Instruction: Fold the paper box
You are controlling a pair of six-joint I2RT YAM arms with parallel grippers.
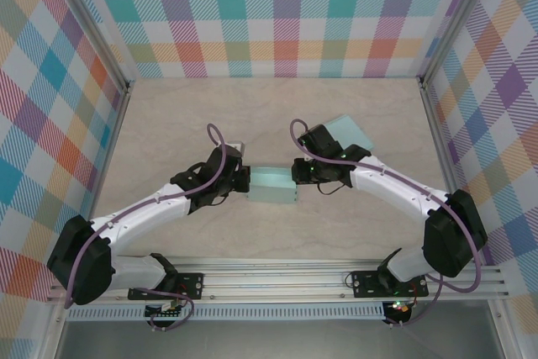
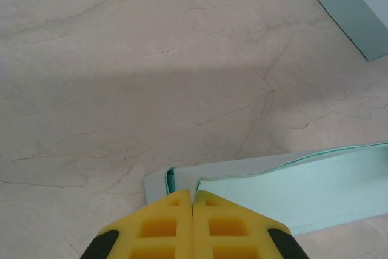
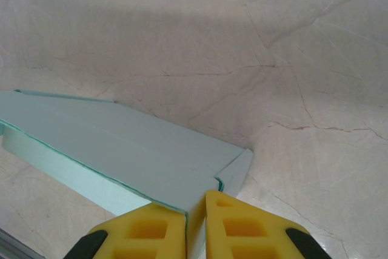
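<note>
A pale teal paper box (image 1: 273, 187) lies at the table's middle, between the two arms. My left gripper (image 1: 244, 181) is at its left end, and in the left wrist view the yellow fingers (image 2: 167, 225) are shut on a thin paper flap of the box (image 2: 291, 186). My right gripper (image 1: 299, 172) is at the box's right end. In the right wrist view its yellow fingers (image 3: 242, 228) are still slightly apart around the box's end wall (image 3: 197, 216), with the flat top panel (image 3: 109, 144) stretching away to the left.
A second flat teal paper sheet (image 1: 349, 132) lies on the beige marble-patterned table behind the right arm; its corner shows in the left wrist view (image 2: 357, 4). Checkered walls with metal rails (image 1: 113, 124) enclose the table on three sides.
</note>
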